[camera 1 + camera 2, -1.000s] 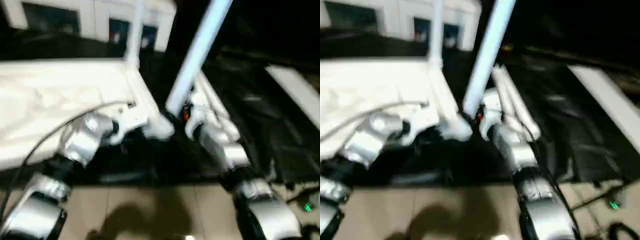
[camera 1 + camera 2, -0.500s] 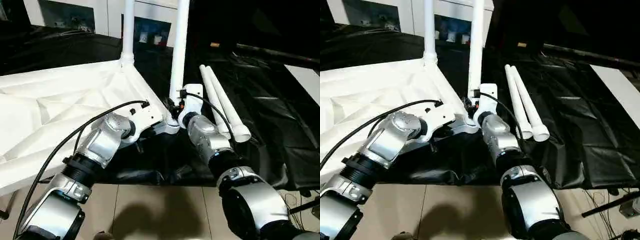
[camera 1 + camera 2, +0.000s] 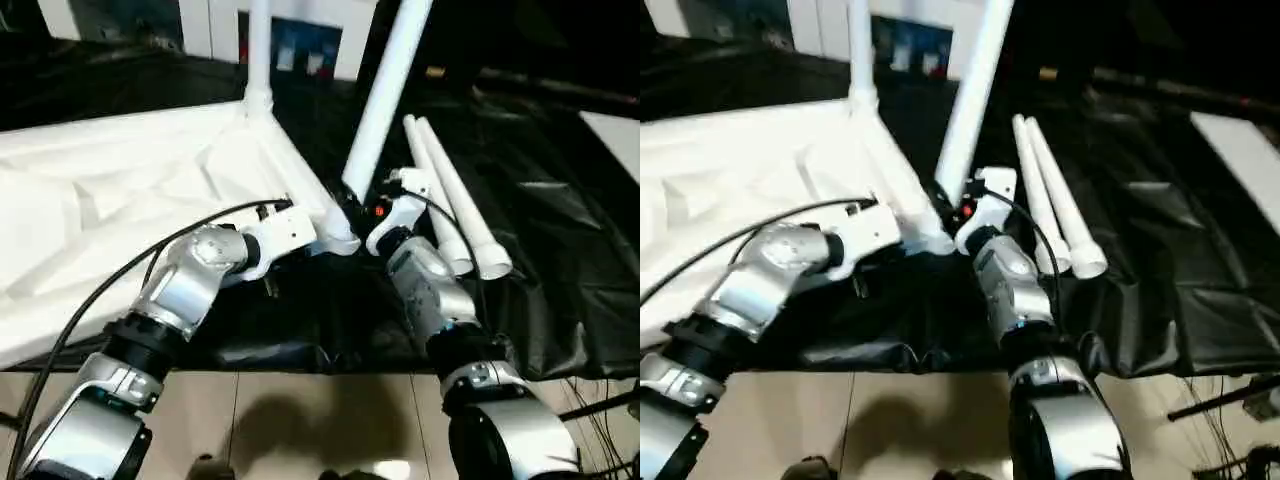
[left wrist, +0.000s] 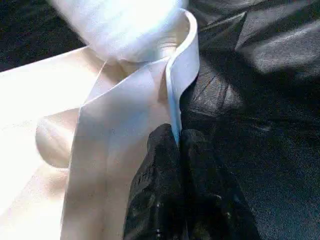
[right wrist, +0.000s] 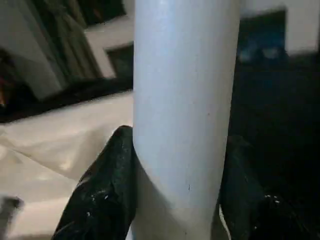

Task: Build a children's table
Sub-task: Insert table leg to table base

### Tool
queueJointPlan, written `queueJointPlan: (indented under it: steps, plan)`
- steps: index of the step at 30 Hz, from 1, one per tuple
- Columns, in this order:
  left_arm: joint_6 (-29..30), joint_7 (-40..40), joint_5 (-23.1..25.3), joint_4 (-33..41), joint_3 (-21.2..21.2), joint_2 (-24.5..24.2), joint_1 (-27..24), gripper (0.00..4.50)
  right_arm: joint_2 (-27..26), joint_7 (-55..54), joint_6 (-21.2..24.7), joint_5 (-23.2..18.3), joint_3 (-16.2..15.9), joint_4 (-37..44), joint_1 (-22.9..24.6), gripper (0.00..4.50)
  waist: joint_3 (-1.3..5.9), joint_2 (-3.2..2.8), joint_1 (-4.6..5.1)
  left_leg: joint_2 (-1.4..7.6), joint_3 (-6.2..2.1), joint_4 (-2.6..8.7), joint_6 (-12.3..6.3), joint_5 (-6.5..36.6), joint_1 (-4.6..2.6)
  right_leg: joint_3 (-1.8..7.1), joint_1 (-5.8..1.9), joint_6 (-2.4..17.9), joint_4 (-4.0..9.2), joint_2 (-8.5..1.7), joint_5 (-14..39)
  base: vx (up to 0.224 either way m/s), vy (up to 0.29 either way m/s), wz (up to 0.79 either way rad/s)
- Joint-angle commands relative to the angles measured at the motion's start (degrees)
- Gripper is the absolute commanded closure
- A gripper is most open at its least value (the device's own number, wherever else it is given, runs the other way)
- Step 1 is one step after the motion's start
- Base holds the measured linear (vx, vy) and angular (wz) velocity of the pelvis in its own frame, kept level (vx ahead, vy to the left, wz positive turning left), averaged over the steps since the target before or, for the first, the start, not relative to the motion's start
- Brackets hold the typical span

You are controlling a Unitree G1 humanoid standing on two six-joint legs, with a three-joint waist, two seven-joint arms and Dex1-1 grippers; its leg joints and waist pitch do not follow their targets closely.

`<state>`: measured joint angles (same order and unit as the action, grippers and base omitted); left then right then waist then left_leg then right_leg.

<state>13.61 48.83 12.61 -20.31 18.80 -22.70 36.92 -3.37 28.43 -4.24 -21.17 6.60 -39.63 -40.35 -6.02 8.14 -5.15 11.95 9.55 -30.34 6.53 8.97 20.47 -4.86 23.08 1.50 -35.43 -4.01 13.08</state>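
Half a second ago upright, the leg (image 3: pixel 385 100) in the right gripper (image 5: pixel 175 200) now leans off its corner socket (image 3: pixel 338 238). Left gripper (image 4: pixel 177 150), clenched, pinches the tabletop (image 3: pixel 110 220) rim on the counter (image 3: pixel 560 230). Tilted pressing could jam it. Leg-socket seating stays hidden.
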Motion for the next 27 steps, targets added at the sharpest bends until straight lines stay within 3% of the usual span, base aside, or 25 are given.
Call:
queueJointPlan:
  steps: [1, 2, 3, 4, 5, 6, 10, 13, 14, 15, 17, 18, 20, 21, 22, 24, 27]
  plan:
    - [-1.7, 1.8, -2.6, 2.4, -0.3, -0.5, -3.0, 3.93, 2.4, 1.8, 1.1, -1.8, 0.4, 6.7, 1.8, 2.65, 5.32, -0.71, 0.13, 1.23, 0.27, 1.09, -9.23, -12.1, -0.74, 3.57, -4.34, 14.4, 1.08, -3.75, -25.9, 0.000, 0.000, 0.00]
    - [-0.9, 1.9, -4.2, 4.7, -2.5, -0.8, -3.4, 3.93, 3.4, 2.3, 2.1, -1.9, 0.0, 9.5, 2.8, 2.65, 5.40, -0.82, 0.13, 1.33, 0.28, 1.09, -9.34, -12.1, -0.85, 3.66, -4.26, 14.6, 1.04, -3.78, -25.5, 0.000, 0.000, 0.00]
    - [0.6, 3.2, -9.3, 9.0, -7.2, -1.0, -3.5, 3.89, 5.2, 3.5, 4.5, -1.6, -0.9, 14.2, 4.7, 2.65, 5.81, -0.63, 0.17, 1.36, 0.31, 0.76, -8.86, -13.6, -1.29, 4.03, -4.23, 14.9, 0.80, -3.18, -26.3, 0.000, 0.000, 0.00]
    - [1.6, 3.9, -11.4, 10.4, -8.8, -0.7, -3.1, 3.89, 5.9, 3.9, 5.0, -1.2, -1.4, 15.2, 5.1, 2.65, 5.81, -0.63, 0.17, 1.36, 0.31, 0.76, -8.86, -13.6, -1.29, 4.03, -4.23, 14.9, 0.80, -3.18, -26.3, 0.000, 0.000, 0.00]
    - [2.5, 4.3, -13.3, 11.5, -10.1, -0.4, -2.7, 3.60, 6.5, 4.2, 5.5, -0.7, -1.8, 16.0, 5.6, 2.65, 5.85, -0.48, 0.10, 1.08, 0.50, 0.72, -8.23, -13.4, -1.22, 4.13, -4.34, 15.0, 0.78, -2.96, -26.3, 0.000, 0.000, 0.00]
    - [5.0, 4.1, -17.9, 13.0, -13.6, 1.4, -0.9, 3.60, 8.0, 5.4, 6.7, 0.4, -2.9, 17.7, 6.7, 2.65, 5.70, -0.08, 0.10, 0.99, 0.57, 0.83, -7.45, -11.7, -1.03, 4.10, -4.36, 14.9, 1.05, -2.97, -24.1, 0.000, 0.000, 0.00]
    - [10.7, 0.4, -23.9, 11.9, -19.7, 5.4, 3.1, 3.28, 9.9, 6.8, 8.6, 2.7, -5.6, 20.9, 9.1, 2.65, 5.34, -0.28, -0.13, 1.06, 0.61, 0.98, -4.57, -4.3, -0.66, 4.25, -4.32, 14.3, 1.75, -3.31, -16.0, 0.000, 0.000, 0.00]
    - [13.5, -1.9, -27.5, 10.9, -21.6, 8.3, 4.4, 3.08, 10.6, 6.8, 11.7, 3.0, -7.8, 25.2, 11.4, 2.65, 5.25, 0.03, -0.47, 1.36, 0.39, 1.01, -2.22, 0.7, -0.64, 4.36, -4.28, 12.3, 2.18, -3.64, -8.9, 0.000, 0.000, 0.00]
    - [15.9, -4.1, -29.0, 10.4, -22.3, 10.7, 5.0, 3.08, 10.6, 6.7, 12.9, 3.1, -8.8, 27.0, 12.5, 2.65, 5.29, 0.49, -0.33, 1.37, 0.37, 1.04, -2.09, 1.0, -0.57, 4.32, -4.31, 11.9, 2.25, -3.56, -7.8, 0.000, 0.000, 0.00]
    - [17.9, -5.9, -29.8, 10.0, -22.9, 12.5, 5.5, 2.95, 10.6, 6.3, 13.7, 3.3, -9.6, 28.0, 13.1, 2.65, 5.25, 0.10, -0.57, 1.40, 0.48, 0.91, -1.66, 2.0, -0.86, 4.29, -3.92, 11.5, 2.38, -3.60, -6.3, 0.000, 0.000, 0.00]
    - [20.1, -7.0, -32.2, 10.0, -23.8, 14.9, 5.7, 2.80, 10.5, 5.9, 14.5, 3.7, -10.7, 29.2, 13.9, 2.65, 5.23, -0.01, -0.56, 1.53, 0.49, 0.93, -0.98, 3.2, -0.64, 4.27, -3.92, 11.3, 2.54, -3.62, -4.8, 0.000, 0.000, 0.00]
    - [22.2, -6.5, -35.2, 10.7, -24.5, 16.6, 5.6, 2.71, 10.2, 5.4, 15.1, 3.8, -11.1, 29.8, 14.3, 2.65, 5.36, -0.40, -0.81, 1.56, 0.39, 0.88, -0.46, 4.0, -0.70, 4.22, -3.88, 11.0, 2.46, -3.73, -3.9, 0.000, 0.000, 0.00]
    - [24.5, -5.3, -38.0, 11.9, -25.1, 17.4, 5.2, 2.69, 9.7, 5.0, 15.7, 3.8, -11.2, 30.4, 14.6, 2.65, 5.42, -0.27, -0.83, 1.48, 0.36, 0.85, 0.03, 4.1, -0.47, 4.13, -3.87, 10.5, 2.42, -3.52, -3.7, 0.000, 0.000, 0.00]
    - [25.9, -4.6, -39.4, 12.7, -25.4, 17.7, 5.0, 2.54, 9.5, 4.8, 15.9, 3.9, -11.1, 30.8, 14.8, 2.65, 5.49, -0.65, -0.92, 1.51, 0.35, 0.77, 0.35, 4.1, -0.64, 4.11, -3.66, 10.6, 2.36, -3.47, -4.7, 0.000, 0.000, 0.00]
    - [26.4, -4.6, -39.9, 12.9, -25.5, 17.7, 4.9, 2.32, 9.5, 4.8, 16.1, 3.9, -11.1, 31.2, 15.0, 2.65, 5.54, -0.49, -0.97, 1.43, 0.33, 0.70, 0.25, 3.6, -0.49, 4.08, -3.79, 10.7, 2.22, -3.35, -6.1, 0.000, 0.000, 0.00]
    - [28.7, -3.9, -42.9, 13.6, -26.4, 17.8, 4.6, 2.32, 9.6, 4.5, 16.8, 3.8, -10.8, 32.1, 15.2, 2.65, 5.64, -0.89, -1.10, 1.37, 0.38, 0.56, 0.45, 3.2, -0.59, 4.07, -3.71, 10.8, 1.99, -3.25, -7.7, 0.000, 0.000, 0.00]
    - [30.7, -2.7, -45.3, 14.7, -27.1, 17.6, 4.1, 2.05, 9.9, 3.8, 17.8, 3.0, -9.9, 33.1, 15.4, 2.65, 5.77, -0.76, -1.43, 1.25, 0.39, 0.46, 0.51, 2.2, -0.54, 4.00, -3.83, 11.0, 1.85, -3.09, -9.6, 0.000, 0.000, 0.00]
